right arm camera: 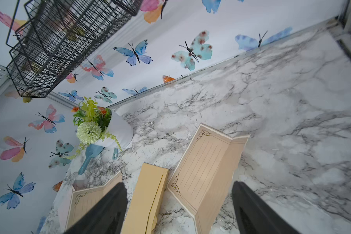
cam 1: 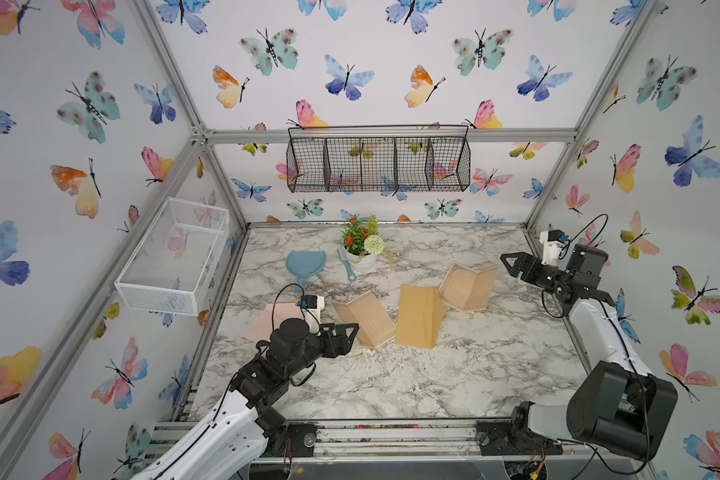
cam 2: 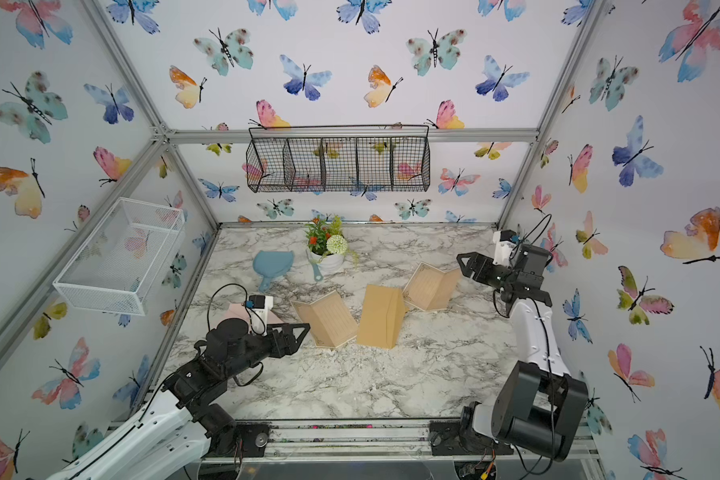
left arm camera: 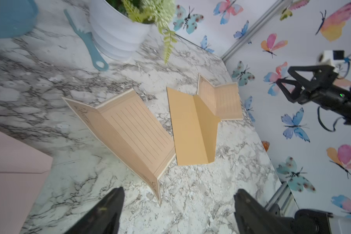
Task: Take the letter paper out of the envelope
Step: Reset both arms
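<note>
One letter sheet (cam 1: pixel 364 318) and another sheet (cam 1: pixel 468 286) lie folded on the table (cam 1: pixel 391 382), flanking the envelope (cam 1: pixel 418 316) — the paper looks out. The left gripper (left arm camera: pixel 178 192) and right gripper (right arm camera: pixel 178 184) gape wide, empty — clear, likely to avoid dragging anything.

A white ribbed pot of artificial flowers and greenery (cam 1: pixel 360 251) stands near the back of the marble-patterned table (cam 1: pixel 391 382). A small blue plastic brush (cam 1: pixel 346 264) lies just beside it, and a blue plastic dustpan (cam 1: pixel 305 262) lies near. A black wire basket with compartments (cam 1: pixel 378 166) hangs on the back wall, and a white mesh basket (cam 1: pixel 154 299) on the left wall.
</note>
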Controlling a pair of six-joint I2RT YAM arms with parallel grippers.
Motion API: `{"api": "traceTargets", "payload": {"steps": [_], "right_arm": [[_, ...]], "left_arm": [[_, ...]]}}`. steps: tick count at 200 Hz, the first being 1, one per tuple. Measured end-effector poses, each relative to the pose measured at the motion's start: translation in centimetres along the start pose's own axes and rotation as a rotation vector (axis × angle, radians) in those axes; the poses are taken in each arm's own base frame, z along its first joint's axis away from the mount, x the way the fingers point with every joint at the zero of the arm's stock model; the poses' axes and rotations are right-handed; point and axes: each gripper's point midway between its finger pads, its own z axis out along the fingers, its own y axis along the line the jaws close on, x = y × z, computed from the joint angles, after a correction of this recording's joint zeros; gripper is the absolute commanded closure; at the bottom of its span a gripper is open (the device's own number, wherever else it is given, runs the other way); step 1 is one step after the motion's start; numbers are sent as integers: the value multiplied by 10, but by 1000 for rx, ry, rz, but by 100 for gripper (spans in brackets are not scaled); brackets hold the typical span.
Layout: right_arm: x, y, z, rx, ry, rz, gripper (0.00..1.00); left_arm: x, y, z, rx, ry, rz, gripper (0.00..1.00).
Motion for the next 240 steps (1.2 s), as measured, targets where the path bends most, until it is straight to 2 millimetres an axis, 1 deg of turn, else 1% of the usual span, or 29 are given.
{"api": "traceTargets", "payload": {"steps": [13,25,30,32,43,53,57,67,73,77,94,110,121,132,144,148,151,152,161,165,166,167,168,169,171,186,202,224,240], "right_arm": [[1,5,-10,13,-22,-46,2],[11,5,-14,23,-18,-61,2],[18,3,-14,27,-10,-59,2],[21,2,-13,29,-5,-57,2],[39,-4,-10,29,23,-34,2],[52,-7,-6,20,42,-13,11],[57,-7,-4,10,52,-3,23],[63,-7,2,-21,72,29,67],[63,-6,6,-49,78,39,86],[62,-4,10,-63,83,45,96],[53,5,29,-119,111,55,98],[38,27,54,-189,135,19,98],[29,40,69,-229,143,-8,98],[28,50,80,-260,153,-24,98],[33,50,89,-267,163,-26,98],[36,48,91,-263,165,-23,97],[38,45,93,-255,166,-22,89],[39,44,93,-252,167,-19,81],[47,35,95,-222,166,-11,37],[51,31,96,-212,165,-13,21],[52,31,96,-209,166,-12,21],[53,30,96,-205,166,-12,17],[54,29,96,-202,165,-13,8],[55,28,96,-197,164,-15,8],[57,26,97,-191,165,-14,2],[70,12,96,-129,167,-28,2],[74,2,89,-67,136,-68,2],[80,-5,69,10,33,-147,2],[94,-17,59,77,-21,-194,2]], "left_arm": [[-32,19,-3,-93,-79,16,2],[-56,42,-6,-173,-139,14,2],[-61,51,-8,-197,-153,8,2],[-65,58,-9,-216,-164,2,2],[-71,80,-11,-270,-184,-18,2],[-72,98,-14,-311,-194,-41,2],[-71,103,-14,-319,-196,-49,2],[-65,108,-11,-305,-192,-59,1],[-62,107,-8,-281,-190,-63,0],[-58,104,-4,-251,-182,-69,2],[-47,95,9,-151,-159,-98,8],[-42,88,22,-81,-118,-126,9],[-41,86,31,-59,-87,-139,10],[-43,85,37,-49,-69,-147,9],[-45,86,42,-48,-63,-147,7],[-46,86,43,-50,-63,-144,6],[-45,87,44,-54,-62,-141,5],[-45,87,44,-54,-62,-141,5],[-45,92,45,-74,-64,-131,4],[-46,95,46,-89,-68,-120,3],[-46,95,46,-89,-68,-120,3],[-46,96,46,-93,-69,-120,3],[-46,97,46,-102,-73,-116,3],[-46,97,46,-102,-73,-116,3],[-46,99,46,-111,-75,-107,3],[-51,110,44,-171,-110,-55,2],[-54,126,40,-254,-161,7,2],[-46,149,34,-351,-224,80,2],[-37,164,30,-417,-237,124,2]]}}
